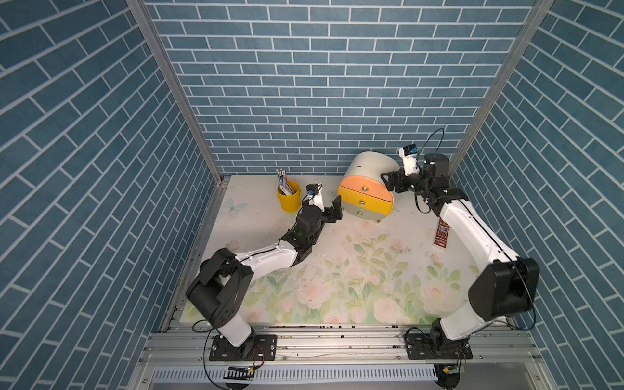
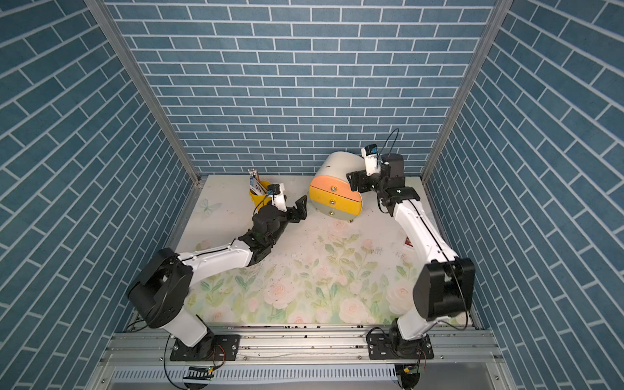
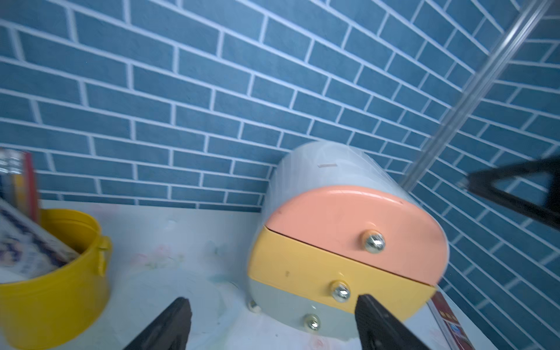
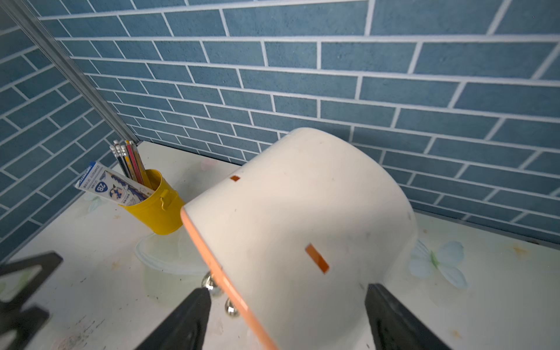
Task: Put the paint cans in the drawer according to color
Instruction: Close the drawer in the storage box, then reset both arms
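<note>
Three fronts are sitting shut, or very nearly so, on the drawer (image 1: 366,194), the white round-topped chest standing at about 1 o'clock on the bench (image 1: 337,270) in both top views: peach front (image 3: 357,221) uppermost, yellow-orange front (image 3: 303,266) in the middle, grey front (image 3: 281,306) lowest. No paint cans are showing in any view; whether they are lying inside cannot be told.

The left gripper (image 1: 334,211) is hovering at the drawer's 9 o'clock, near it but apart. Its jaws are spread wide and are holding nothing. The right gripper (image 1: 388,184) is sitting at the drawer's 3 o'clock, just beside the white shell. Its jaws are likewise spread wide and empty. Whether a finger is touching the shell cannot be told.

Judged from this layout, the step in hand is letting go of the drawer and clearing both arms, with the sorting probably near its end.

To do this well:
- Each gripper should be drawing straight back along its own approach line, left toward 8 o'clock and right toward 4 o'clock.
- The jaws should be kept wide so that no finger is catching a knob (image 3: 375,241) or nudging the shell.
- The left arm should be keeping clear of the yellow cup (image 1: 289,199) at 11 o'clock, since its pencils are leaning and could tip.
- A look at the seam under the peach front is worthwhile, so that a proud front is pressed home.
</note>
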{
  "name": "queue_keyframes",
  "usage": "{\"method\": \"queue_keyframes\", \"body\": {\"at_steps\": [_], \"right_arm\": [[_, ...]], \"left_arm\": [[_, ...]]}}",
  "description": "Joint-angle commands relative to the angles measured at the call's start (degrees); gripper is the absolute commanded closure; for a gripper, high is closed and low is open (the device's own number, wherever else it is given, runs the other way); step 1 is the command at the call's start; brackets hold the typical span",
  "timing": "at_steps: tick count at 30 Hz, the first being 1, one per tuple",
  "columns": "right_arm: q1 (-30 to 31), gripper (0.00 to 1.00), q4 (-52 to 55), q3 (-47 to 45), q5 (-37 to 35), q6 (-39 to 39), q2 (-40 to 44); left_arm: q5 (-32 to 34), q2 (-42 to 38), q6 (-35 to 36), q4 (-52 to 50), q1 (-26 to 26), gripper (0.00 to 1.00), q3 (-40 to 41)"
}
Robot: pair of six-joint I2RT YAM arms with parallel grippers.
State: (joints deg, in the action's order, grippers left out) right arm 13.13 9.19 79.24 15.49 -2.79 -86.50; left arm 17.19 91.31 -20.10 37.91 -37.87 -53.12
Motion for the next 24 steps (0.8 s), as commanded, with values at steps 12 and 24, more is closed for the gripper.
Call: {"method": "queue_keyframes", "body": {"at_steps": [12, 24], "right_arm": [[-0.13, 0.00, -21.07, -41.77, -25.62, -4.70, 25.56], [-2.78, 0.00, -59.61, -65.23, -30.04, 2.36, 19.15]], "left_arm": [[13.91, -24.21, 2.10, -10.33, 22.02, 0.00, 20.54], [10.49, -18.54, 4.24, 2.22, 36.71, 0.00, 31.44]]}}
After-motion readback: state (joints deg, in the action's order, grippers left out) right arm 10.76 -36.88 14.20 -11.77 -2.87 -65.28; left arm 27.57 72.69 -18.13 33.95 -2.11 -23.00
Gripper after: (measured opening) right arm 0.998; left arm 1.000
